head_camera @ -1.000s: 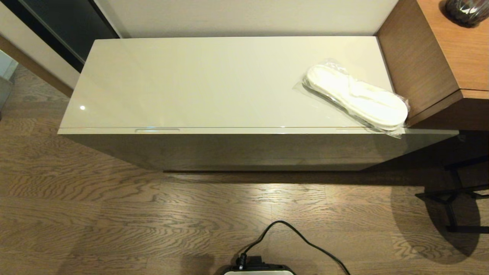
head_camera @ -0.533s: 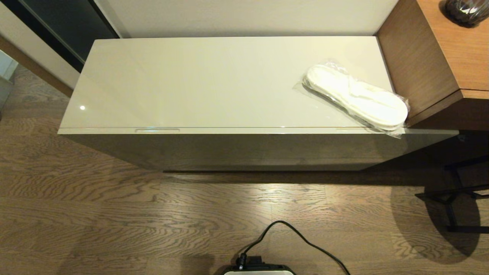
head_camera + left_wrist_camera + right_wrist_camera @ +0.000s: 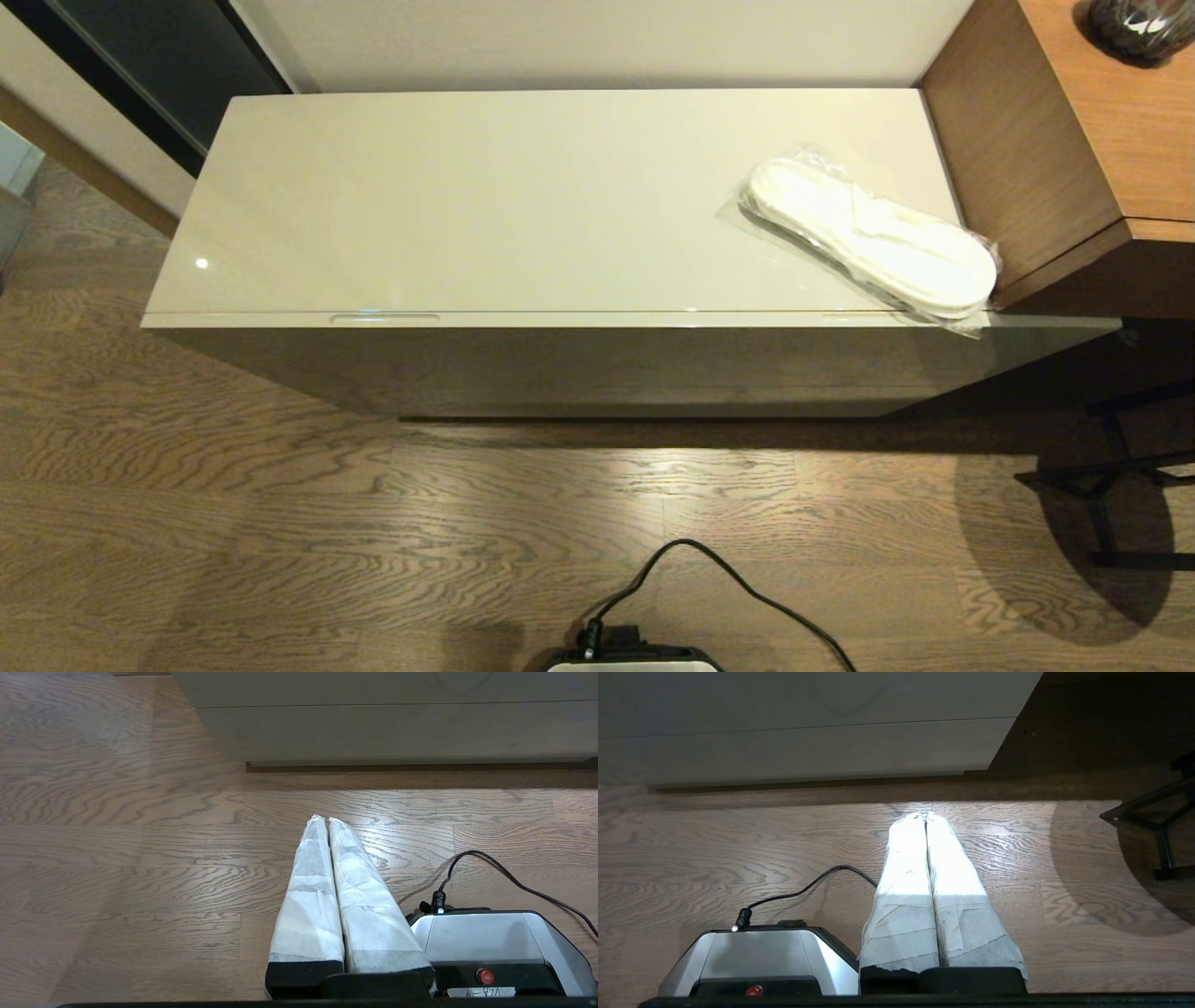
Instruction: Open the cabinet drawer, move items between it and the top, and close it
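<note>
Glossy beige tabletop (image 3: pixel 485 196) mid-frame, bagged slippers (image 3: pixel 873 238) at its right end; wood floor (image 3: pixel 280 523) below. Left gripper (image 3: pixel 325 820) and right gripper (image 3: pixel 925 815) fingers pressed together, empty.

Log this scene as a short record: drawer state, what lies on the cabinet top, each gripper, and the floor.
drawer: cabinet drawer shut, flush with the front
top: only the slippers in clear plastic, at its right end beside the brown wooden unit
left gripper: shut, empty, high above the floor
right gripper: shut, empty, high above the floor
floor: wood planks, black cable from the robot base
</note>
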